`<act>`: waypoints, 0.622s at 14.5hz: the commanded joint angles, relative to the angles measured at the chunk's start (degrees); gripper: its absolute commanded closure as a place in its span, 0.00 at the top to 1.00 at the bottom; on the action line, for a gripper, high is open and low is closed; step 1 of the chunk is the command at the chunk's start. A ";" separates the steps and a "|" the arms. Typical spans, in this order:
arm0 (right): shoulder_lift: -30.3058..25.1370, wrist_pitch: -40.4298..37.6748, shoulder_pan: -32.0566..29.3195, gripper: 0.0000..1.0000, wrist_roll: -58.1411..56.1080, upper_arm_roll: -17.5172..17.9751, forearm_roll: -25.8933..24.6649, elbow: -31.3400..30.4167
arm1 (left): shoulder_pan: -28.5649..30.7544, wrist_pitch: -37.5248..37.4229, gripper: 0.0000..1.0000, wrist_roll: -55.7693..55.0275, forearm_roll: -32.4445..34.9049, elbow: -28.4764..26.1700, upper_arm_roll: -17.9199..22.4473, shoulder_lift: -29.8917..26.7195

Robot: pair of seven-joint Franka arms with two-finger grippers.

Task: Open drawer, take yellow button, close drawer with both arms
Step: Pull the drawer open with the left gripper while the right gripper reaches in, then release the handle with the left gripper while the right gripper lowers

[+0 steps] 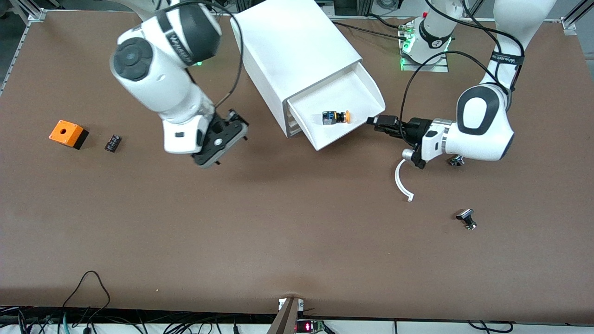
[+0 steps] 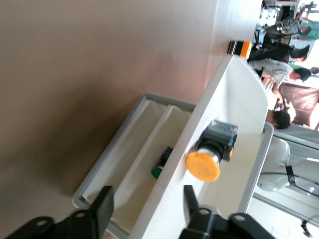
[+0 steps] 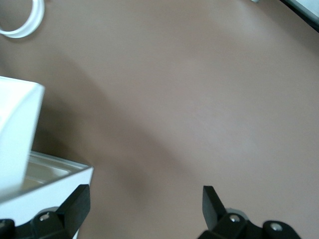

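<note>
The white cabinet [image 1: 292, 41] stands near the arms' bases. Its top drawer [image 1: 345, 90] is pulled well out. The button [image 1: 335, 117], with its orange cap and black-and-blue body, lies on its side in the drawer near the front wall. My left gripper [image 1: 375, 123] is at the drawer's front corner, toward the left arm's end. In the left wrist view it [image 2: 147, 204] is open, with one finger on each side of the drawer's front wall [image 2: 199, 134]. The button [image 2: 212, 152] lies just inside. My right gripper [image 1: 235, 121] hangs open and empty over the table beside the cabinet.
An orange cube [image 1: 68, 133] and a small black part [image 1: 112, 143] lie toward the right arm's end. A white curved strip [image 1: 403, 182] and two small metal parts [image 1: 467, 219] [image 1: 456, 160] lie near the left arm. A green thing [image 2: 158, 172] shows in a lower drawer.
</note>
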 commanded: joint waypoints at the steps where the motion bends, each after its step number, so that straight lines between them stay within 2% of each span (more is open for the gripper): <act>1: 2.03 3.20 5.20 1.00 -0.64 -0.35 0.69 1.93 | 1.02 5.51 1.00 -0.69 3.02 0.77 0.44 -2.88; 2: 2.90 4.61 6.26 1.00 -0.98 -0.26 0.69 2.28 | 1.81 7.80 1.00 -0.61 6.43 0.86 1.74 -4.03; 4: 5.18 4.54 8.81 1.00 -1.25 -0.26 0.60 5.95 | 2.86 14.38 1.00 -0.69 8.65 1.29 3.77 -5.09; 5: 6.33 4.19 10.48 1.00 -1.08 -0.35 0.52 7.80 | 3.48 15.02 1.00 -0.69 9.79 2.26 4.13 -5.70; 7: 7.56 4.10 12.59 1.00 -0.90 -0.44 0.34 10.09 | 4.01 15.20 1.00 -0.61 17.32 3.49 5.09 -7.98; 9: 8.53 4.79 14.35 1.00 -0.99 -0.70 -0.88 11.50 | 4.01 13.90 1.00 -0.87 27.68 7.35 7.46 -10.27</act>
